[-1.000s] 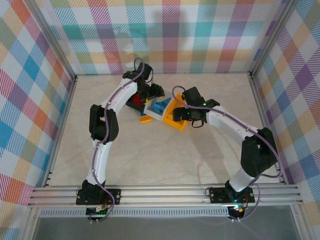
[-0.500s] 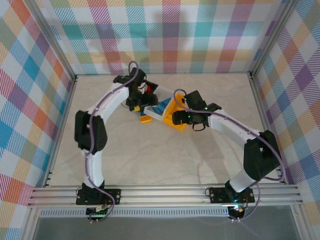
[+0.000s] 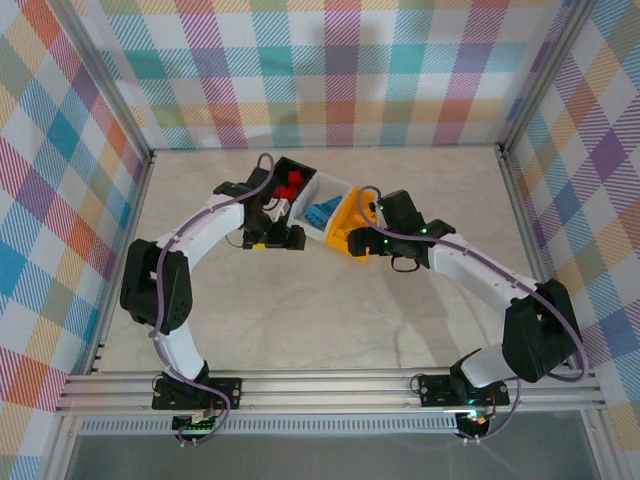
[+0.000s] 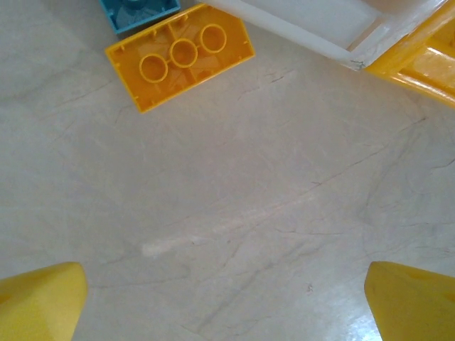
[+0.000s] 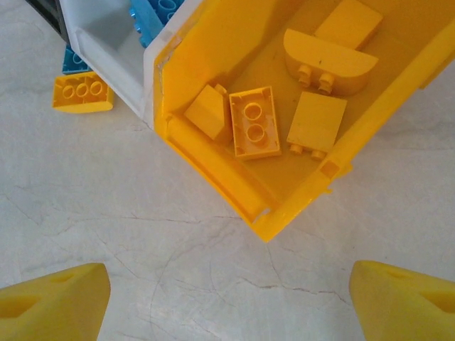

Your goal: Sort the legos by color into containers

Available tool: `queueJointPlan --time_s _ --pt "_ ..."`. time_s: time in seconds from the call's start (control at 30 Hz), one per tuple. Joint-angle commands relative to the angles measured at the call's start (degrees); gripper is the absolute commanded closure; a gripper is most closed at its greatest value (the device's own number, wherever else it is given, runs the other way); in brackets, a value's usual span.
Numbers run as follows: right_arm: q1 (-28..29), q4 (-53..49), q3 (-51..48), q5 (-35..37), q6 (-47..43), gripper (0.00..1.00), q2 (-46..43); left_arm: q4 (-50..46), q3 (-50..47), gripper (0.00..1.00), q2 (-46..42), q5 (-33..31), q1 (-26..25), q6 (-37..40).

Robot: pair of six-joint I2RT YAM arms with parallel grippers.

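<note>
A: So, how will that loose yellow brick [image 4: 179, 64] handle?
B: Light, rigid and a bit slick, I'd judge. It lies hollow side up, so pinch it across the two long sides. The left gripper [image 4: 227, 302] hovers spread and empty over the table [image 4: 234, 199], with the brick ahead of it, just beside a blue brick [image 4: 138, 11] and near the white bin [image 4: 313, 25].
A: And further right?
B: The yellow bin [image 5: 206, 177] holds yellow pieces [image 5: 254, 131]. The right gripper [image 5: 227, 298] hangs just off the bin's corner, fingers wide, holding nothing
</note>
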Motion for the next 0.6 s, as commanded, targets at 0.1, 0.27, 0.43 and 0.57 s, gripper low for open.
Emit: queueJointPlan --time_s 0.1,0.27,0.43,0.57 --pt "0.31 2.07 -1.17 -1.01 -1.2 0.12 -2.83 1.63 3.52 0.0 5.71 -1.61 0.32 6.56" --pt "0.14 1.19 -1.39 -0.57 -2.47 0.12 -3.29 1.6 8.1 0.0 10.22 -1.36 0.5 6.62" --pt "-0.44 0.97 -1.19 -0.7 -2.74 0.11 -3.29 1.95 10.08 0.0 12.47 -1.82 0.49 7.85" --pt "-0.56 0.46 -0.67 -0.88 -2.92 0.11 -3.29 2.15 10.8 0.0 13.98 -2.88 0.49 9.22"
